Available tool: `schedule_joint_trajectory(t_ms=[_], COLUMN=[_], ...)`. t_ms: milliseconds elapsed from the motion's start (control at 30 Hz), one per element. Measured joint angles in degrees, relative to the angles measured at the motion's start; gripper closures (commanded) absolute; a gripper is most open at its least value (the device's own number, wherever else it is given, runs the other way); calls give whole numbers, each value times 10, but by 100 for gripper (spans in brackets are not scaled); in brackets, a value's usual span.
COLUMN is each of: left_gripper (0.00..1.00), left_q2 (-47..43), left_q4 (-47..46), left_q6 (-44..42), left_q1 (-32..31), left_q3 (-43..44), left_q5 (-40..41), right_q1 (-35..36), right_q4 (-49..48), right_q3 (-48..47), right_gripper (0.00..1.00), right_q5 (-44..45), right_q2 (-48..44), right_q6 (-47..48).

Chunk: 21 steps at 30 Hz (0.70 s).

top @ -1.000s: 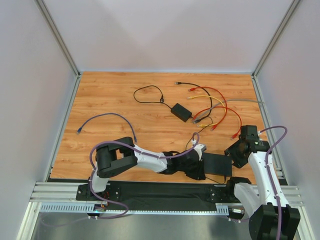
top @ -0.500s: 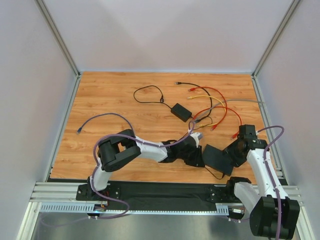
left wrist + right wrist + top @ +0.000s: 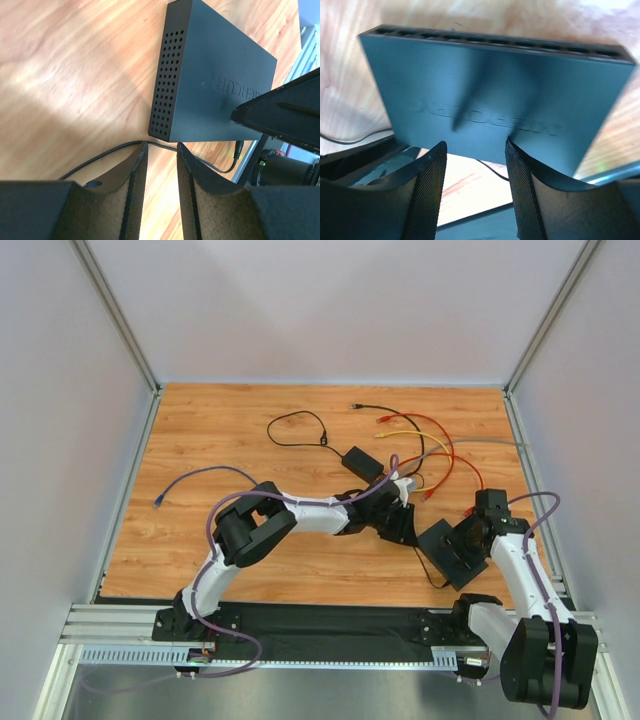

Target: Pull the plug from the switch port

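You have yet to pull the plug: the flat matte-black switch box (image 3: 441, 544) sits right of centre on the wooden table (image 3: 250, 455), a black cable's plug still in its socket, the right gripper (image 3: 475, 146) with jaws apart against it, the left gripper (image 3: 161, 154) with jaws slightly apart holding nothing, so next grip the plug, then pull.

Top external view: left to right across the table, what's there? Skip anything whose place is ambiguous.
loose blue cable → black cable loop → power adapter → left tool → switch. The red and yellow cables and the right tool overlap the switch's span, so they are left out.
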<state>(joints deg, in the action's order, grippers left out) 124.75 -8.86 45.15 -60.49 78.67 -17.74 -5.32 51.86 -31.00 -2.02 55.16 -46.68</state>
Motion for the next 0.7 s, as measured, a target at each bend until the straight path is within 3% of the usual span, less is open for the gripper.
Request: schedule_joint_trajectory(t_ms=[433,700], left_gripper=[62,63], left_q2=[81,5], left_q4=[60,3], left_q6=[-62,-129], left_q1=[8,20], left_q3=[159,31], left_q5=[-71,-109], right_q1=[0,0], right_q4=[-44,0], right_q3=[-28,-78], right_gripper=[47,46], right_q5=[-25,48], right_q2=[62,59], right_q6=[15,15])
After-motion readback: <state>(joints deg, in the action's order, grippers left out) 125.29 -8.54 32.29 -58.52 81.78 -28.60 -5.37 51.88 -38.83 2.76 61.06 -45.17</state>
